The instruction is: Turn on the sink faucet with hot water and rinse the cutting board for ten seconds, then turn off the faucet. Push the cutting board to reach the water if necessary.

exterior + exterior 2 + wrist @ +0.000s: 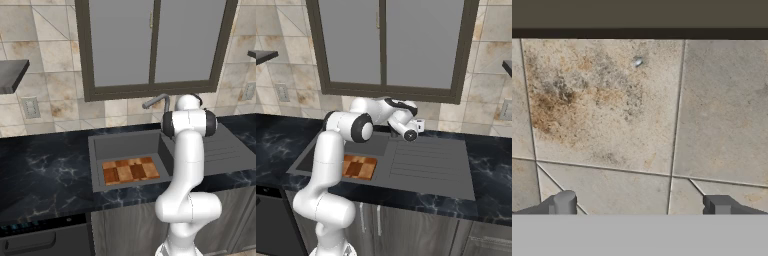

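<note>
The cutting board (131,170), a checkered tan and red-brown wooden rectangle, lies flat on the floor of the dark grey sink (125,146), toward its front. It shows again as the cutting board (359,167) past my arm. The grey sink faucet (156,101) rises behind the basin, its spout angled left; no water is in view. My gripper (420,125) hovers at the back of the sink, beside the faucet and facing the tiled wall. In the hand view the gripper (641,205) is open, its fingertips (564,202) wide apart with only wall tiles between them.
A ribbed drainboard (428,162) adjoins the basin on the right. Black marbled countertop (45,172) runs to both sides. A dark-framed window (152,45) sits above the tiled backsplash, with a wall outlet (31,106) at left. My own arm (187,165) blocks the basin's right side.
</note>
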### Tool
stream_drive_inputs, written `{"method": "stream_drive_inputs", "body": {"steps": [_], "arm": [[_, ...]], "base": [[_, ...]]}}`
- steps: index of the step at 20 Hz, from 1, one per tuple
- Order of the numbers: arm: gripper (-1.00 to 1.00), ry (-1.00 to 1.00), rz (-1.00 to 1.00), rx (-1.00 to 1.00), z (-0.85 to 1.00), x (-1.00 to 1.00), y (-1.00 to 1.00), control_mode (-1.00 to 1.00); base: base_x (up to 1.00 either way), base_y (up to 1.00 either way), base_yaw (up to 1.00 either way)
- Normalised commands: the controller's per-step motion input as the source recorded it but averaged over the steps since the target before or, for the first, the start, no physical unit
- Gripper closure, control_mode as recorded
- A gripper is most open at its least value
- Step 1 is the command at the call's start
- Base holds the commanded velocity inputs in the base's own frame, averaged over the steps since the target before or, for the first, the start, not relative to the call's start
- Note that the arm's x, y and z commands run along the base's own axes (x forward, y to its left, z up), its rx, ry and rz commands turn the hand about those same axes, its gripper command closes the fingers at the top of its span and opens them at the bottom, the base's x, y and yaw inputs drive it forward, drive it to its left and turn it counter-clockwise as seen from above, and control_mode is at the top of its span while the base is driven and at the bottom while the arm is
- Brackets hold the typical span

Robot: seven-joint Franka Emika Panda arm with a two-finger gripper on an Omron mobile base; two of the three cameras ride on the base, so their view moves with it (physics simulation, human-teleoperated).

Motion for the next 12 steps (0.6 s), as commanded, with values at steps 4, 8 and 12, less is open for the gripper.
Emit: {"method": "stream_drive_inputs", "body": {"steps": [4,8,12], "arm": [[-1.0,-0.02,0.0,0.01,0.0,0.0,-0.16,-1.0],[-1.0,-0.01,0.0,0.0,0.0,0.0,-0.15,-1.0],[-1.0,0.0,0.0,0.0,0.0,0.0,-0.06,-1.0]], "base": [[0.0,0.0,0.0],[0.0,0.0,0.0],[0.0,0.0,0.0]]}}
